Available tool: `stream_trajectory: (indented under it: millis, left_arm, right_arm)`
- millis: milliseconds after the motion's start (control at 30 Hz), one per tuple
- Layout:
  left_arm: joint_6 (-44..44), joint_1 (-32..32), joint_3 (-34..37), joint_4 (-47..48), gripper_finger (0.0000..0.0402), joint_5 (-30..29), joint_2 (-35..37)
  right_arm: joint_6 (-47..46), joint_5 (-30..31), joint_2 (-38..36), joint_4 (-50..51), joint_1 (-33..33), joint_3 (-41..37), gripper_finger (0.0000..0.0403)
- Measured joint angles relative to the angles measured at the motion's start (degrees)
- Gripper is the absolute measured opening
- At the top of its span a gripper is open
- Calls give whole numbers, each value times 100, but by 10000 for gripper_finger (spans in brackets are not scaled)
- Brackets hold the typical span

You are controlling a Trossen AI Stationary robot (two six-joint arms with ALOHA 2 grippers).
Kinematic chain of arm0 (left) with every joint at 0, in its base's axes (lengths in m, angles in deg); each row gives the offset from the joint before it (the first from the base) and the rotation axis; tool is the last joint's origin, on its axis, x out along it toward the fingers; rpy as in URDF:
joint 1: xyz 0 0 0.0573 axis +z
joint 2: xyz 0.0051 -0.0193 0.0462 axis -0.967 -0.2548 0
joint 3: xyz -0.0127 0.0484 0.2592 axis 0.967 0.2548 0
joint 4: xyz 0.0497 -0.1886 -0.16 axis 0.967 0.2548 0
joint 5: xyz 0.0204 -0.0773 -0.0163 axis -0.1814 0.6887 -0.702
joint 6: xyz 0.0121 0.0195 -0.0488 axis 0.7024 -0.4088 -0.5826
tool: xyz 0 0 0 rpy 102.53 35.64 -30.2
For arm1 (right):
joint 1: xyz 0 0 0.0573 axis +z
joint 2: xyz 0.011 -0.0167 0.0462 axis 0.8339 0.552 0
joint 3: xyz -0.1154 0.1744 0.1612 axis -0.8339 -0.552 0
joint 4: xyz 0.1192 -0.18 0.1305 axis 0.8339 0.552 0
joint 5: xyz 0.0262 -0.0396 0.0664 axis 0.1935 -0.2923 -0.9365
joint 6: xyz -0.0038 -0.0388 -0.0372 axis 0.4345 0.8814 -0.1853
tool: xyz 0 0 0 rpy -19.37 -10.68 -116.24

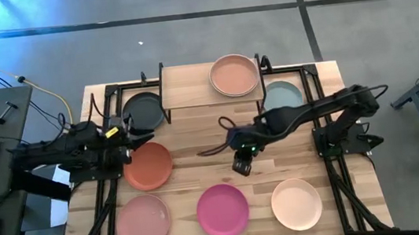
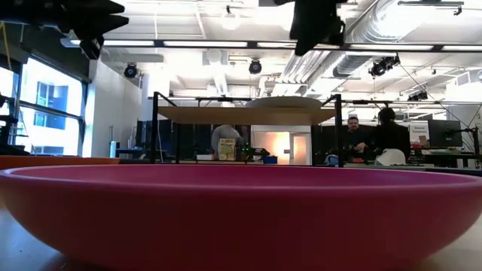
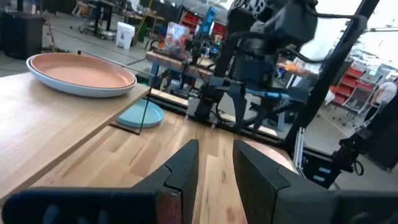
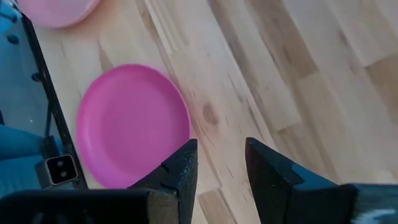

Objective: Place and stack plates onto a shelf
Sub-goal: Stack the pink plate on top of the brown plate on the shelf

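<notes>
High view: shelf [image 1: 190, 88] at table's far edge carries tan plate [image 1: 234, 75] on its right half. Left gripper [image 1: 127, 135] over terracotta plate's [image 1: 147, 166] far rim. Right gripper [image 1: 243, 163] above bare wood mid-table.
Low view: magenta plate [image 2: 241, 207] fills foreground.
Left wrist view: fingers [image 3: 185, 167] slightly parted, nothing held.
Right wrist view: fingers [image 4: 185, 168] parted, empty, beside magenta plate.

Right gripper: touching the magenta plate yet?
Apart. In the right wrist view the right gripper is open and empty, bare tabletop between its fingers, with the magenta plate lying off to one side.
</notes>
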Motion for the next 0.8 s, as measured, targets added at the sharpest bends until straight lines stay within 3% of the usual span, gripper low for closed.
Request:
stream_trajectory:
  millis: [300,800]
  left_arm:
    - [2,2,-60,112,90,0,-252]
    - [-42,2,-60,99,90,-28,-423]
  right_arm:
    - [579,-56,487,-683,218,0,115]
    - [1024,95,1252,-859,716,0,115]
